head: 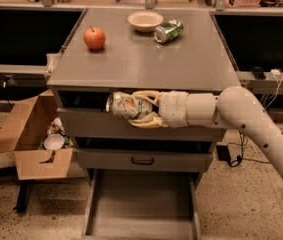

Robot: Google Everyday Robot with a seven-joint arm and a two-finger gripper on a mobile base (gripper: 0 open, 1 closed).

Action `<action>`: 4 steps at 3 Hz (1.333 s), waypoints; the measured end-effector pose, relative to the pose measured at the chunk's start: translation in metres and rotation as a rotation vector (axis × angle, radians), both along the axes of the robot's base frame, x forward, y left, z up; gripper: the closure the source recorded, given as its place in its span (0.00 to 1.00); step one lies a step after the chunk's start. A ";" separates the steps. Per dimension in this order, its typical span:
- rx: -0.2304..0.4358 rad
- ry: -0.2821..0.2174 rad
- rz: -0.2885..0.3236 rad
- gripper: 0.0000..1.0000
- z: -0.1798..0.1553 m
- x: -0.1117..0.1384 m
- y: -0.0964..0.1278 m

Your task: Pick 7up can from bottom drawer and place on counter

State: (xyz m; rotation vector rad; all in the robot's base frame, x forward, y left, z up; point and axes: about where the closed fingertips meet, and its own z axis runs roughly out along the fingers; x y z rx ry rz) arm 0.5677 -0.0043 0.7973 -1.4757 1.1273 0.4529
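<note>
My gripper [140, 109] is shut on the 7up can [126, 105], a dented pale whitish-green can with a red spot. It holds the can on its side in front of the cabinet's upper drawers, just below the front edge of the counter [146, 59]. The cream arm reaches in from the right. The bottom drawer [142, 206] is pulled out below, its grey floor bare.
On the counter lie a red apple [94, 38], a shallow pale bowl [145, 20] and a shinier green can [168, 31] on its side. A middle drawer with a black handle [142, 160] is closed. An open cardboard box [33, 139] with trash stands on the floor at the left.
</note>
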 end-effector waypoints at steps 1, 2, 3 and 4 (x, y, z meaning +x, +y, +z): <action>-0.064 0.000 -0.080 1.00 0.043 0.039 -0.019; -0.104 -0.007 -0.114 1.00 0.072 0.062 -0.027; -0.148 -0.003 -0.131 1.00 0.098 0.086 -0.034; -0.163 0.066 -0.146 1.00 0.099 0.119 -0.046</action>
